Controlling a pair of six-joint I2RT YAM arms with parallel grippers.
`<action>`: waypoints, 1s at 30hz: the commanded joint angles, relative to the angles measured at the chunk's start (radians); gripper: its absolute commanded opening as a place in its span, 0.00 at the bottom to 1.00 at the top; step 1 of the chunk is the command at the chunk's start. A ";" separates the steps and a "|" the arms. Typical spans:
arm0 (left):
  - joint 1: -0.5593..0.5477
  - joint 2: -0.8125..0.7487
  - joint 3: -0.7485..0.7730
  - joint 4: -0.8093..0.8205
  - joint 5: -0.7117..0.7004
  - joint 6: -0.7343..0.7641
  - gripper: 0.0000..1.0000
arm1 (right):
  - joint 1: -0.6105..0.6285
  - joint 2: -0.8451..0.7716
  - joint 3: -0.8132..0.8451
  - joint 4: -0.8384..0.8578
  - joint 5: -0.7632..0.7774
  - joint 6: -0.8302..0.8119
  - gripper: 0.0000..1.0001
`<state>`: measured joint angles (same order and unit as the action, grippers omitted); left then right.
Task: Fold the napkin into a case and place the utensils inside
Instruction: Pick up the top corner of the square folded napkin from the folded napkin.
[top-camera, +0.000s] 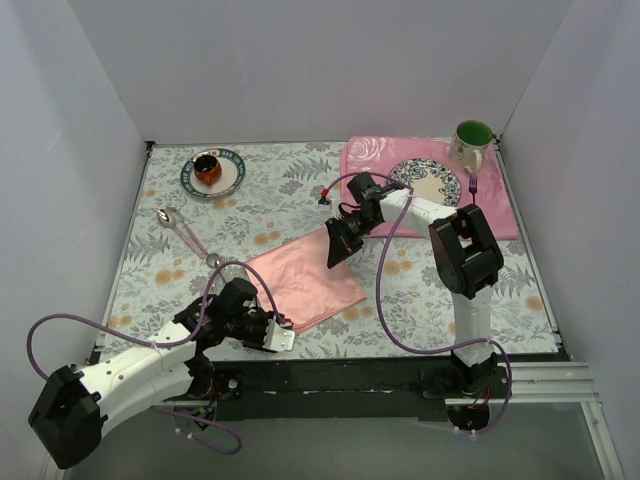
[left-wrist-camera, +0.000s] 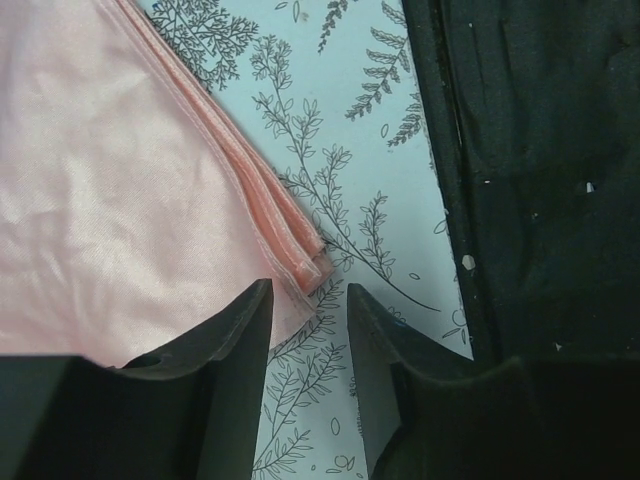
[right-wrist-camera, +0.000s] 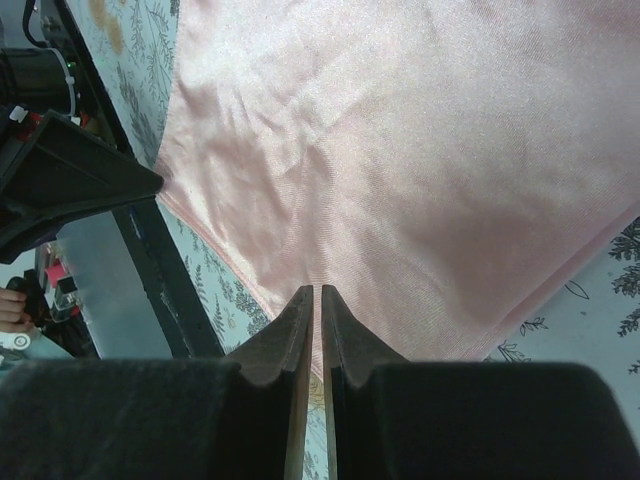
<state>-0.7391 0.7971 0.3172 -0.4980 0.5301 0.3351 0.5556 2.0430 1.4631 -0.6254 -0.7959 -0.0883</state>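
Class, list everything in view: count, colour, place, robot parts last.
napkin: one, salmon-pink, table centre
utensils: silver, count unclear, left of napkin
placemat: one, rose-patterned pink, far right
plate: one, white-blue, on placemat
mug: one, cream and green, placemat's far corner
fork: one, purple, right of plate
saucer: one, dark-rimmed, far left
cup: one, brown, on saucer
left arm: one, white-black, jaws apart at napkin's near corner
right arm: one, white-black, jaws closed above napkin

White-shelled left arm (top-camera: 130, 370) and right arm (top-camera: 465, 255) carry chunky black joints, looping purple cables (top-camera: 377, 295) and matte black wedge fingers (left-wrist-camera: 225, 360) (a red tab (top-camera: 325, 196) by the right wrist).
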 joint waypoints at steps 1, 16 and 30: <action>-0.008 -0.016 -0.015 0.042 -0.035 -0.022 0.34 | -0.006 -0.012 -0.007 0.015 -0.034 0.010 0.16; -0.008 -0.015 0.045 0.048 -0.099 -0.053 0.00 | -0.013 -0.007 -0.014 0.026 -0.066 0.032 0.16; -0.005 0.379 0.332 0.243 -0.139 -0.195 0.00 | -0.091 -0.032 0.006 0.010 -0.094 0.029 0.39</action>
<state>-0.7422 1.1030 0.6243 -0.3527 0.4324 0.1692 0.4976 2.0430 1.4567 -0.6022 -0.8707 -0.0452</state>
